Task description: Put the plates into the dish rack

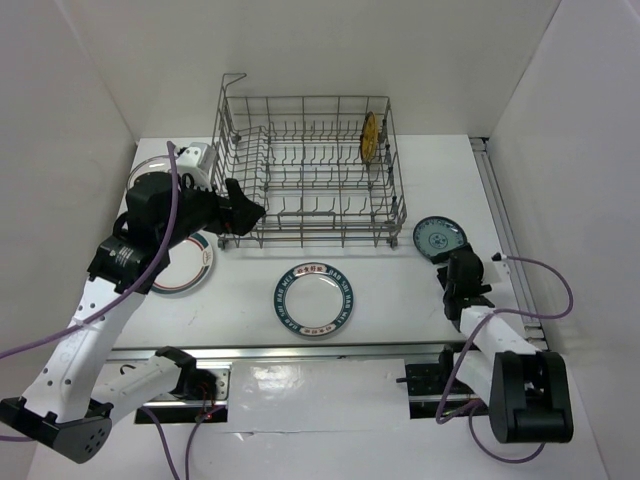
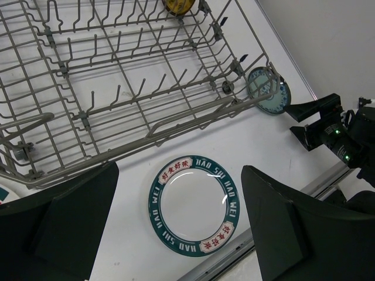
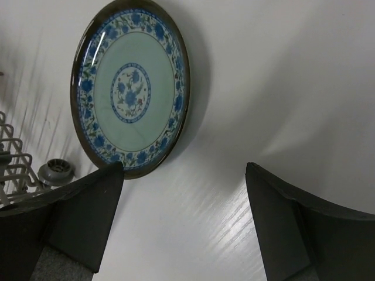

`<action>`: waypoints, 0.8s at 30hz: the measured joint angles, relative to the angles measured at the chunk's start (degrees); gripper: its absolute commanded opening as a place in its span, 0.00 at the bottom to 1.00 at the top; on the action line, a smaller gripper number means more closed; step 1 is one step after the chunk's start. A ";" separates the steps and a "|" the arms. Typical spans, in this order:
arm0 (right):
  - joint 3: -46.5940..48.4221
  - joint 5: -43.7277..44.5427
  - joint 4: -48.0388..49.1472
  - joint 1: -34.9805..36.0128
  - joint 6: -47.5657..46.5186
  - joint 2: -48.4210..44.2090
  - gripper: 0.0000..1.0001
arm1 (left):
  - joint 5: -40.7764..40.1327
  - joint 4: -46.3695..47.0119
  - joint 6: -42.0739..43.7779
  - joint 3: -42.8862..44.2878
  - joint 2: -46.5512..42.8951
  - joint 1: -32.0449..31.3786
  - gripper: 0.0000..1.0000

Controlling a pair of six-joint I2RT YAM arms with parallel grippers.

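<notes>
The grey wire dish rack (image 1: 310, 170) stands at the back centre, with the yellow plate (image 1: 370, 135) upright in its right end. The white plate with the dark blue lettered rim (image 1: 314, 298) lies flat in front of the rack. It also shows in the left wrist view (image 2: 195, 205). The teal-blue patterned plate (image 1: 440, 236) lies flat by the rack's right front corner and fills the right wrist view (image 3: 132, 88). My left gripper (image 1: 245, 210) is open and empty, high above the front left part of the rack. My right gripper (image 1: 452, 262) is open and empty, just short of the patterned plate.
A white plate with a coloured rim (image 1: 188, 264) lies partly under my left arm. Another white plate's edge (image 1: 148, 170) shows behind that arm at the far left. White walls enclose the table. A metal rail (image 1: 330, 350) runs along the near edge.
</notes>
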 measured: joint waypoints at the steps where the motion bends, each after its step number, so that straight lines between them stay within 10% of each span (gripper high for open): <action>1: 0.00 -0.46 1.29 -0.31 0.00 1.66 0.91 | -0.02 0.07 0.00 0.00 0.00 0.00 1.00; 13: 1.11 -4.52 19.10 -3.80 -0.17 15.58 0.82 | -0.76 0.22 0.00 0.00 -0.26 0.00 1.00; 24: 4.63 -5.86 18.01 -4.26 2.27 21.73 0.44 | -2.14 0.24 0.00 0.00 -1.09 0.00 1.00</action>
